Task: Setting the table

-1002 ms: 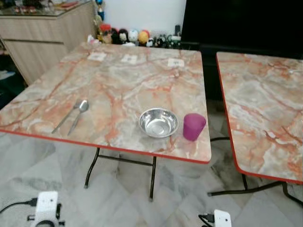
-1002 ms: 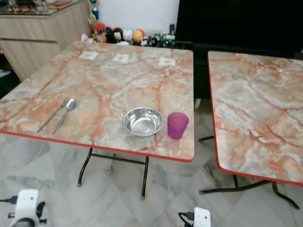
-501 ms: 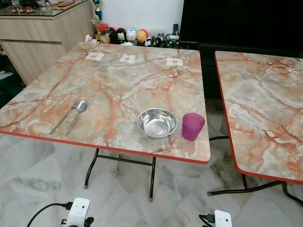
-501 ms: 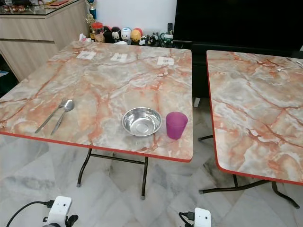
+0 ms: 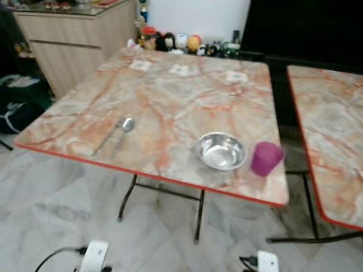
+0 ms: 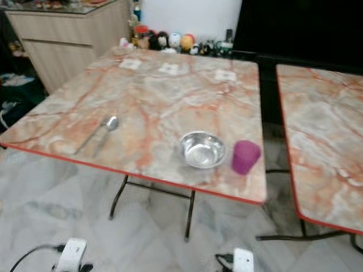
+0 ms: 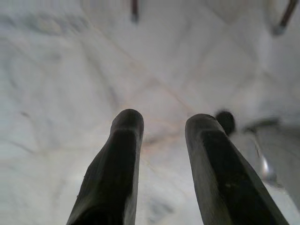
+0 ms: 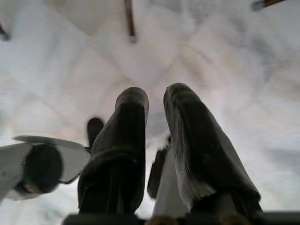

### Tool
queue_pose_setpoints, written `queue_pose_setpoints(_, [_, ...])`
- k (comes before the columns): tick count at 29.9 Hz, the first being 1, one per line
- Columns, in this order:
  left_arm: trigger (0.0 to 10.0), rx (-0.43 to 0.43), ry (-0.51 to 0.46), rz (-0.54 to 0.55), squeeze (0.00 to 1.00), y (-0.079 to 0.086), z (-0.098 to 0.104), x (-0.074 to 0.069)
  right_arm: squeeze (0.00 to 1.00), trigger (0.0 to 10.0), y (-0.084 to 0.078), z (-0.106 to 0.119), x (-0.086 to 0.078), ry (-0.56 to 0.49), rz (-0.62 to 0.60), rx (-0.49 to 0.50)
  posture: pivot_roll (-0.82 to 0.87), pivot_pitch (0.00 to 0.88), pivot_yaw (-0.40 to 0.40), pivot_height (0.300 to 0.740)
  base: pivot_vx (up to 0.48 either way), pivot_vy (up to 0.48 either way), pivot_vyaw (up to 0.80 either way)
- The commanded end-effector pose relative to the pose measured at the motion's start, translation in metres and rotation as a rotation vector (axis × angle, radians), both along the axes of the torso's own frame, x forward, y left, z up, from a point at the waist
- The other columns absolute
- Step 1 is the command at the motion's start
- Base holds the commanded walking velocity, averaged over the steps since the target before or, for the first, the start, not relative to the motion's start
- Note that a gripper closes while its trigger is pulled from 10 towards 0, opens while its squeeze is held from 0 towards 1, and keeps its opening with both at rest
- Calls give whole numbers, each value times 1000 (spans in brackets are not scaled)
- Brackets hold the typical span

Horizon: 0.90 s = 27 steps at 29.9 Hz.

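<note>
On the marble-patterned table a steel bowl sits near the front edge, with a purple cup just to its right. A spoon and a fork lie side by side toward the front left. Both arms hang low in front of the table, over the floor. My left gripper is open with nothing between its fingers. On my right gripper the fingers stand close together with a thin slit and hold nothing.
A second marble table stands to the right across a narrow gap. Three paper cards lie at the far edge, with small figurines behind. A wooden cabinet stands far left. Tiled floor lies in front.
The whole picture has shifted right and blurred, so the camera has turned left. Bowl, cup, fork and spoon keep their places on the table.
</note>
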State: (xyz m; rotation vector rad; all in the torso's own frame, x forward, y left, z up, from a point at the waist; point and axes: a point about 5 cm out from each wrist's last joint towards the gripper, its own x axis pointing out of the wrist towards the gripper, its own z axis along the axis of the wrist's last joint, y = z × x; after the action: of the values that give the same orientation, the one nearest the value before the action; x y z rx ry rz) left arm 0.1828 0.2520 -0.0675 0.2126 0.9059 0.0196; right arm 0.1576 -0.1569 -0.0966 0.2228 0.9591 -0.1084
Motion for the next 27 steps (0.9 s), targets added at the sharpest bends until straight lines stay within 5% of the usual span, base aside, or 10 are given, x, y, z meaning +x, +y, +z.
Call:
queue_pose_setpoints(1, [10000, -6, 10, -16, 0, -5, -2, -1, 0, 10000, -11, -1, -4, 7, -23, -24, 160, 0, -31, 740, 0, 450, 0])
queue_pose_setpoints(8, [10000, 6, 14, -19, 0, -4, -3, -2, 0, 10000, -11, -1, -4, 7, -22, -24, 160, 0, -30, 740, 0, 438, 0])
queue_pose_setpoints(21, [10000, -9, 21, -18, 0, -8, -5, -4, 0, 10000, -10, -1, -3, 12, 6, -25, 162, 2, -32, 740, 0, 0, 0])
queue_pose_setpoints(22, [10000, -11, 21, -17, 0, -8, -5, -5, 67, 10000, -10, -1, -3, 11, 4, -23, 161, 3, -30, 740, 0, 0, 0])
queue_pose_setpoints(23, [10000, -11, 23, -18, 0, -8, -5, -5, 675, 10000, -10, -1, -3, 11, 0, -21, 161, 3, -30, 740, 0, 0, 0])
queue_pose_setpoints(24, [10000, -11, 24, -18, 0, -8, -6, -5, 1000, 10000, -10, -1, -4, 10, -6, -18, 161, 3, -31, 740, 0, 0, 0])
queue_pose_setpoints(27, [10000, -11, 26, -18, 0, -8, -6, -6, 1000, 10000, -10, -1, -4, 10, -11, -18, 162, 3, -31, 740, 0, 0, 0])
